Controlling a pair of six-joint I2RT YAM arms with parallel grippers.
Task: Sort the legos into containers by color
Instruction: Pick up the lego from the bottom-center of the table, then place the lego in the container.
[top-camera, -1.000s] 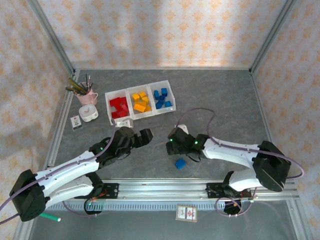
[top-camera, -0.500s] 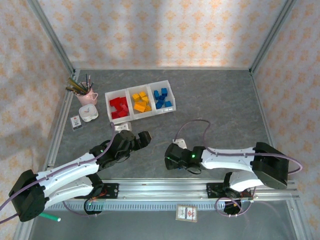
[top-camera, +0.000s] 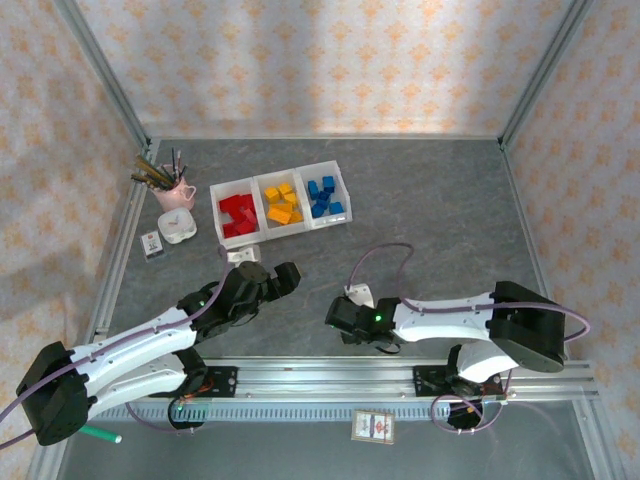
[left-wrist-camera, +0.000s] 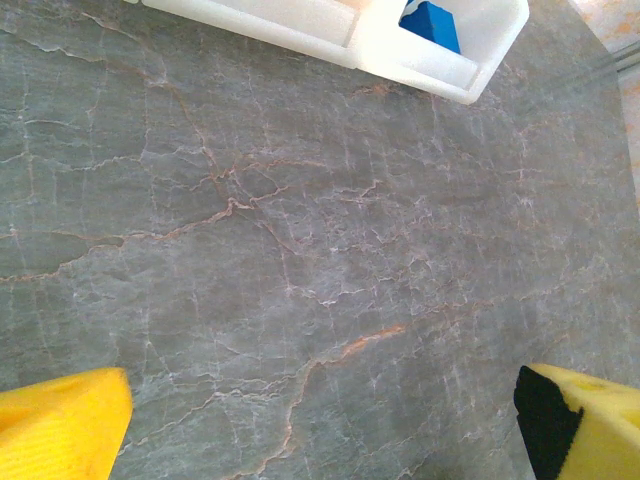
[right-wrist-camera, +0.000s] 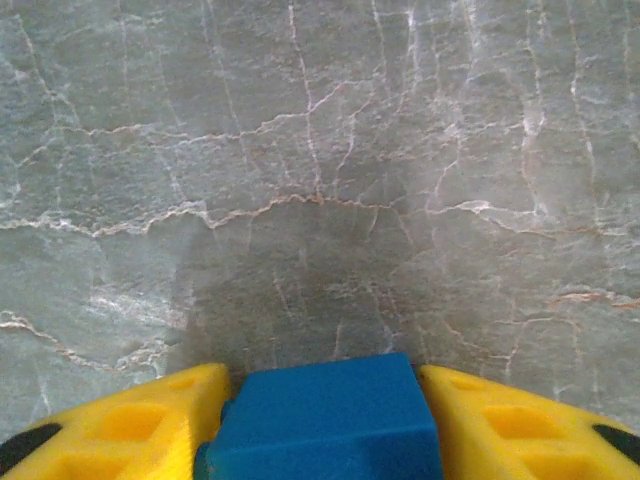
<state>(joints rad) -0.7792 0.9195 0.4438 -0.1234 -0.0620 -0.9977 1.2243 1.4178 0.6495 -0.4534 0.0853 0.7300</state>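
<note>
The containers stand in a joined row at the far left-centre of the grey worktop, set slightly askew. The left bin holds a heap of red legos. The middle bin holds yellow-orange legos. The right bin holds blue legos. Each bin carries one colour.

In the left wrist view, a corner of the white bin row shows at the top edge with one blue brick inside it. The rest of that view is bare worktop.

One blue lego is outside the bins, low over the worktop near its front edge. The right jaws are closed narrow on it. One yellow finger presses its left side and the other finger presses its right side. From above, the right arm reaches leftward, and its wrist hides that brick.

The left jaws stand wide with nothing between them. Their two yellow fingers sit at opposite lower corners of the left wrist view, above bare stone. The left arm stretches toward the middle of the worktop, its tip short of the bins.

Left of the containers stand a pink cup of pens, a small white clock-like object and a small card.
</note>
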